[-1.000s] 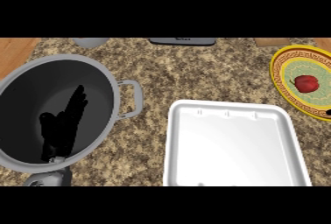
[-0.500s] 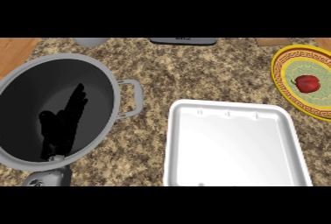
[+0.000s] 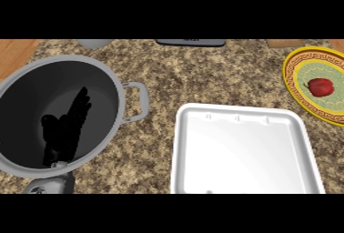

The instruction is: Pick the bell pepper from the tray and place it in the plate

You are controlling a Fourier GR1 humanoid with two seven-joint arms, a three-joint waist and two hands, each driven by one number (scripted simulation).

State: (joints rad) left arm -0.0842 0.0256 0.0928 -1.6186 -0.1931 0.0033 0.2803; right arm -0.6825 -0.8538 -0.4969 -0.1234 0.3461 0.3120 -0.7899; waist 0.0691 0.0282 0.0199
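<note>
A red bell pepper lies in the middle of the yellow plate at the right edge of the head view. The white tray in the lower middle has nothing in it. My left hand shows at the lower left, over the big grey pot, its fingers straight and pointing up, holding nothing. My right hand does not show anywhere.
The grey pot has a handle sticking out toward the tray. A dark flat object and a grey round thing sit at the counter's far edge. Speckled counter lies between pot, tray and plate.
</note>
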